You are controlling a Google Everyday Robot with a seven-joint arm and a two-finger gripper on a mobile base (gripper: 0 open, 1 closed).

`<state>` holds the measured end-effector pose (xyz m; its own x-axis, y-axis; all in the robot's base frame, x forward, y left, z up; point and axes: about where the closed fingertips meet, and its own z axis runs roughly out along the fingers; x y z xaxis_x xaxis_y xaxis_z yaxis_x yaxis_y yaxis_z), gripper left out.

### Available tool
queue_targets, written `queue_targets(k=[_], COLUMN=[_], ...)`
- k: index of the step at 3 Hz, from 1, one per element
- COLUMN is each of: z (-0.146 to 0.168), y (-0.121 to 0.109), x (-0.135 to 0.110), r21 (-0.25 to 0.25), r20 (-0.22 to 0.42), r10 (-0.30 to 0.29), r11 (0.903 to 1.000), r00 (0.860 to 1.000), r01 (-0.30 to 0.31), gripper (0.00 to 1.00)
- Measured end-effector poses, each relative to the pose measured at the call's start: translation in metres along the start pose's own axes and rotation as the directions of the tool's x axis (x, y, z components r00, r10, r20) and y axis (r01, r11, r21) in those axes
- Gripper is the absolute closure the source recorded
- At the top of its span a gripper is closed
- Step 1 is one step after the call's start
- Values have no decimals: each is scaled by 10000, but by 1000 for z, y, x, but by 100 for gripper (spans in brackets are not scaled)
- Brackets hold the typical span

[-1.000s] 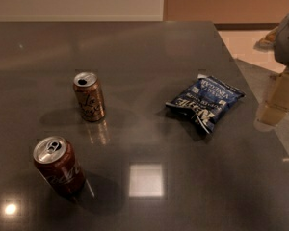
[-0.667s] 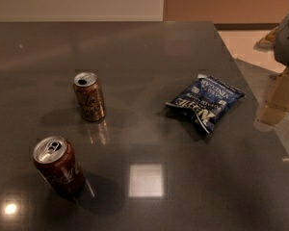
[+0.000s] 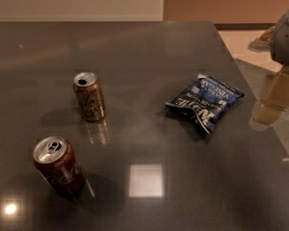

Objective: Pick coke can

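1. The coke can (image 3: 59, 166) stands upright at the near left of the dark, glossy counter (image 3: 149, 61). It is dark red with white script on its side, and its silver top and pull tab face up towards the camera.
2. Nothing touches the coke can. It casts a soft shadow to its right on the counter.
3. A gold-tan can (image 3: 89, 96) with dark script stands upright farther back and a little to the right of the coke can, well apart from it. Its top shows a dark opening, and its reflection lies on the counter just in front of it.
4. A blue chip bag (image 3: 205, 101) with white lettering lies flat, right of centre, well apart from both cans.
5. The tool (image 3: 272, 102) sits at the far right edge of the view, beyond the counter's right edge, as a pale tan part below a grey rounded housing. It is near the chip bag's side of the scene and a long way from the coke can.
6. The tool is released (only part of it is in view), and nothing can be seen held in it.
7. A bright square reflection (image 3: 145, 180) lies on the counter near the front, to the right of the coke can, and a small light spot (image 3: 10, 209) glints at the near left corner.
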<state>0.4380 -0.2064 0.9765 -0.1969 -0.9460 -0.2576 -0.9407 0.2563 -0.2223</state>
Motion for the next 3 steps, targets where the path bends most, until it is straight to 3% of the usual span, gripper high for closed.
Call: queue_targets(k=[1,2,3], z=[9,17,27], y=[9,22,38], x=[-34,-75,-120], r21=[-435,-770,-1046], r20=[1254,2652,3899], r10=[-387,-744,-1155], r11=[9981,9922,9801], r00=[9914,9613,9136], r01=[444,980,1685], gripper=[0,0,0])
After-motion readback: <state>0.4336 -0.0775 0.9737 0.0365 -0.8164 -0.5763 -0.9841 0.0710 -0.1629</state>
